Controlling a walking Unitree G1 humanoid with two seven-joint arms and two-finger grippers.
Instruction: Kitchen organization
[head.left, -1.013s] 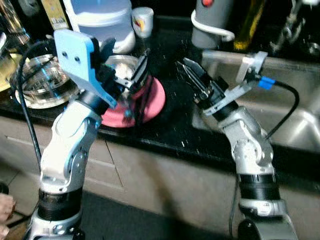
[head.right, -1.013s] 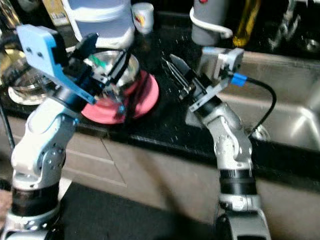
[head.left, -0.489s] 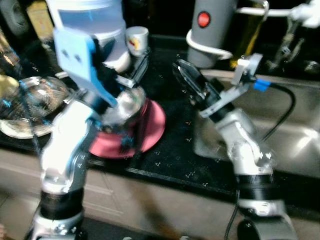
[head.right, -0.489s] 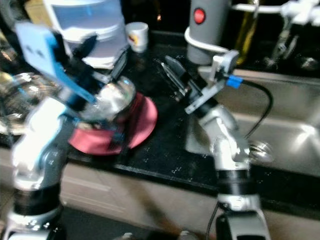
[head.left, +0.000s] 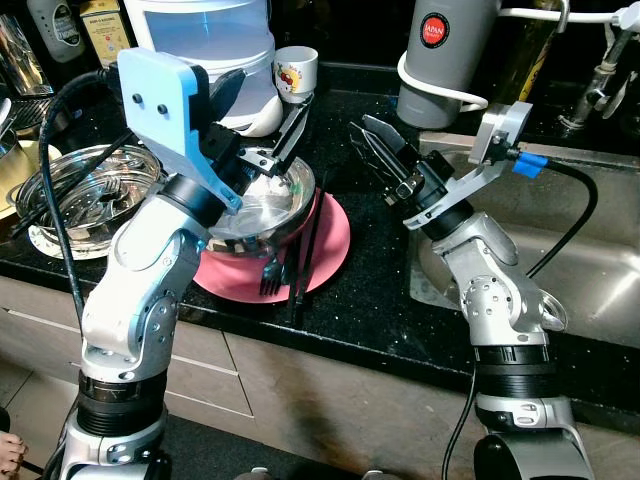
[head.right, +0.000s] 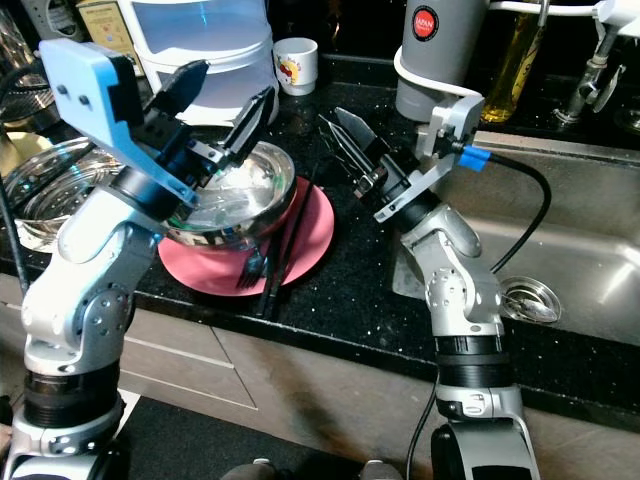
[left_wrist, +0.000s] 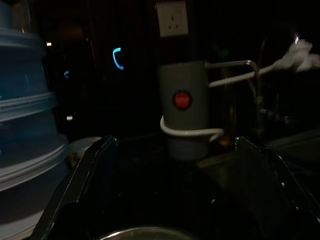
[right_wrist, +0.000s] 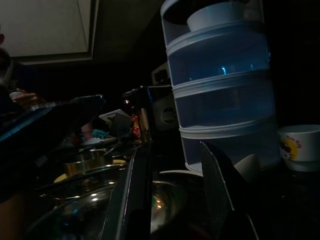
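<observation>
The left hand (head.right: 222, 103) hovers open, fingers spread, just above the steel bowl (head.right: 240, 205), which sits on a pink plate (head.right: 310, 228) on the black worktop (head.right: 350, 290). A fork (head.right: 252, 268) and chopsticks (head.right: 283, 250) lie at the bowl's 5 o'clock. The right hand (head.right: 345, 138), fingers parted and empty, is raised at the bowl's 2 o'clock, beside the sink (head.right: 580, 250).

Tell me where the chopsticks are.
The chopsticks lie on the pink plate's right side, beside the steel bowl and a fork, on the black counter.
</observation>
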